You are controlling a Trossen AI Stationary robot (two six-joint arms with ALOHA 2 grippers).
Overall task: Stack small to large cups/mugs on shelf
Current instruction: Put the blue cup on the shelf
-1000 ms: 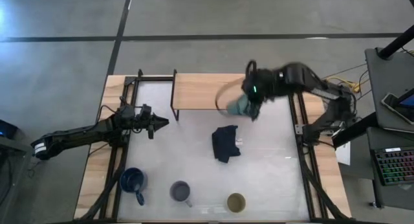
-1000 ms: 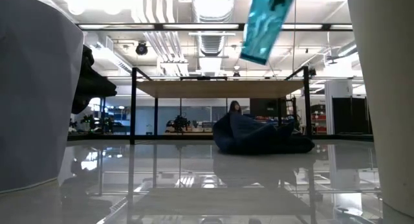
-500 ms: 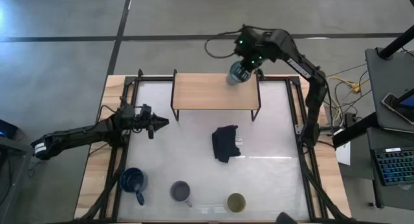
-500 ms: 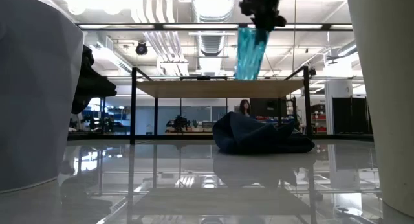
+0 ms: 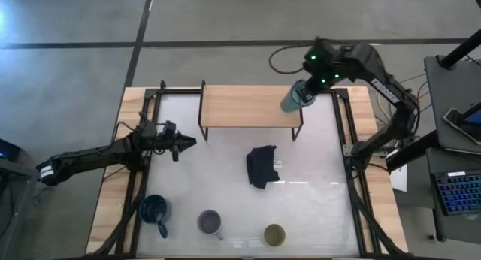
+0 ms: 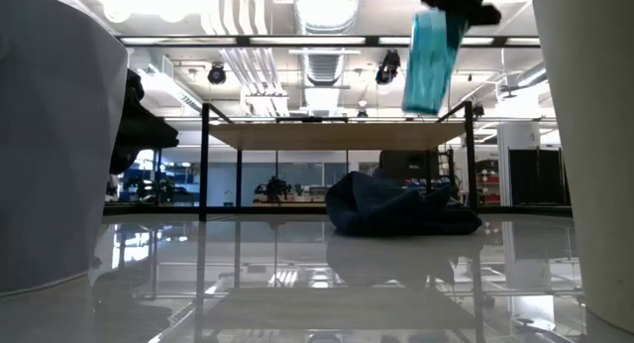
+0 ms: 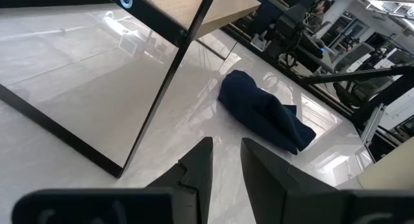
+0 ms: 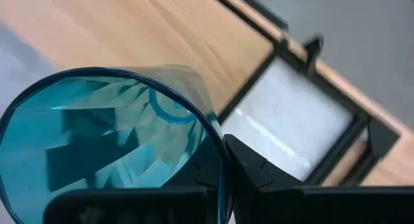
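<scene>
The translucent teal mug [image 5: 294, 98] hangs in my right gripper [image 8: 225, 175] just above the right end of the light-wood shelf [image 5: 240, 106], its base clear of the board in the low view [image 6: 431, 60]. The dark blue mug [image 5: 154, 210], the grey-lavender mug [image 5: 210, 222] and the beige cup [image 5: 274, 234] stand on their bases in a row along the table's near edge. My left gripper [image 5: 180, 143] waits by the shelf's left front leg, its fingers a narrow gap apart [image 7: 226, 166], touching nothing. My right gripper holds the teal mug by its rim [image 8: 218, 143], the wall pinched with one finger inside the mouth and one finger [image 8: 255, 175] outside. The fingers come from above. The mug hangs below them, lifted clear and tilted slightly [image 6: 428, 85].
A crumpled dark navy cloth [image 5: 261, 166] lies on the white tabletop in front of the shelf. The shelf's thin black legs [image 5: 201, 113] stand at its corners. In the low view two near cups loom large at the picture's sides [image 6: 50, 135], [image 6: 584, 135].
My right gripper has carried the teal mug up from in front of the shelf's right end toward the far edge, then right along the shelf to its right end. The mug, steeply tilted at first, now hangs close to upright. The gripper has stayed shut on it.
</scene>
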